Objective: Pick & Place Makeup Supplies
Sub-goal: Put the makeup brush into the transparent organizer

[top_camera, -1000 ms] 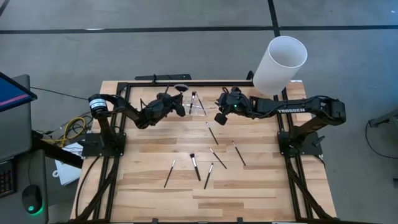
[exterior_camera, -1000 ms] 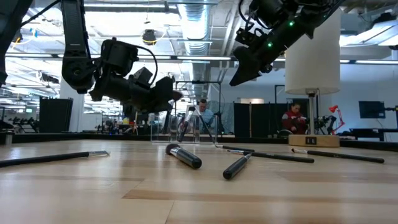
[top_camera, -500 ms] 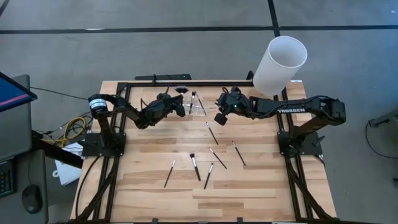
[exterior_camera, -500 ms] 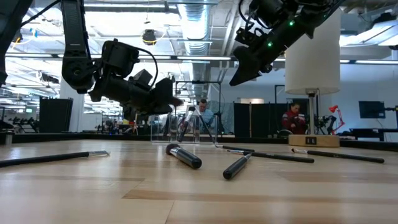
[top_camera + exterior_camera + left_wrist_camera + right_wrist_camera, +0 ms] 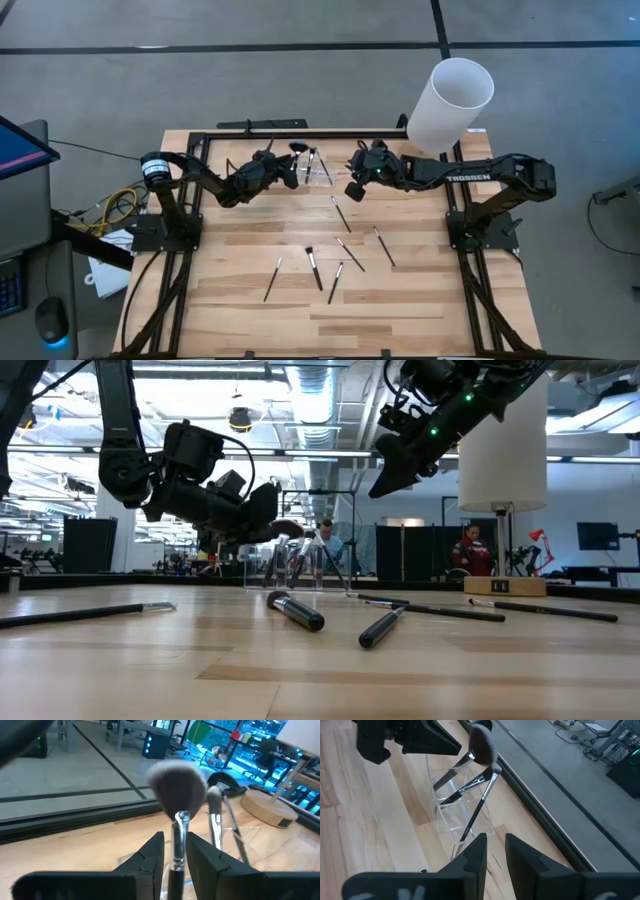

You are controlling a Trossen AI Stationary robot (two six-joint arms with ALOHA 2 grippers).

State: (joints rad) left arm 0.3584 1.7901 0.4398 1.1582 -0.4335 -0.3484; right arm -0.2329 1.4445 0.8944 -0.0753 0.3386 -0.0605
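In the upper middle of the high view, the left hand [image 5: 289, 171] hangs just beside the clear holder [image 5: 318, 172]. Its fingers [image 5: 150, 860] stand slightly apart on either side of the fluffy brush's [image 5: 178, 795] silver ferrule; whether they still pinch it I cannot tell. That brush leans in the holder beside two slimmer brushes [image 5: 480, 802], heads up. The right hand [image 5: 351, 190] hovers just right of the holder, above the table [image 5: 420, 310], fingers [image 5: 475, 857] a narrow gap apart with nothing between them. Six loose brushes [image 5: 340, 213] lie scattered across the middle of the table. A tall white cylinder [image 5: 450, 105] stands at the upper right corner. In the low view, a person [image 5: 470, 550] sits far behind the table.
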